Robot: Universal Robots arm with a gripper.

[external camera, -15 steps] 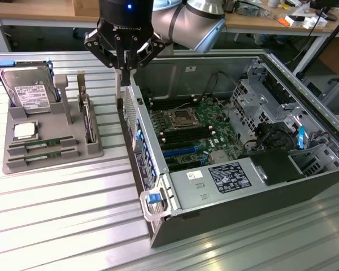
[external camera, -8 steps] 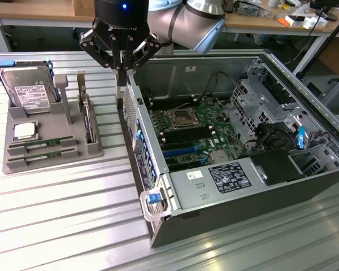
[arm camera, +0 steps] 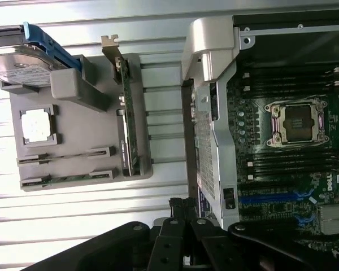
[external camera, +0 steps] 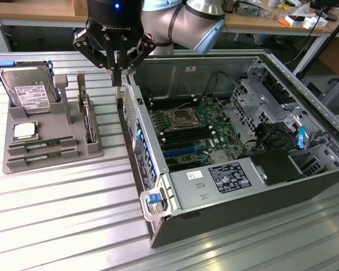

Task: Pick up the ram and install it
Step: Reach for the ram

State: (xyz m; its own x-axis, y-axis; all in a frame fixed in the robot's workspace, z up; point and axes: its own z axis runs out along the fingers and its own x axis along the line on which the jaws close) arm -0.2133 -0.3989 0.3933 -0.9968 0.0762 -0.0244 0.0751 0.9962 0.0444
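Observation:
Two ram sticks, thin green boards, lie in slots at the front of a grey holder tray (external camera: 51,164); one ram stick (external camera: 43,145) sits just behind the other (external camera: 43,154). The wrist view shows them too (arm camera: 66,156). My gripper (external camera: 118,83) hangs shut and empty above the gap between the tray and the open computer case (external camera: 226,214), close to the case's rear wall. In the wrist view the gripper (arm camera: 183,204) has its fingertips pressed together. Black memory slots (external camera: 183,134) flank the empty processor socket (external camera: 178,118) on the motherboard.
The tray also holds a silver hard drive (external camera: 28,90), a square processor chip (external camera: 24,131) and an upright expansion card (external camera: 88,116). Drive cages and cables (external camera: 271,118) fill the case on the exterior view's right. Ribbed metal table (external camera: 62,226) surrounds everything.

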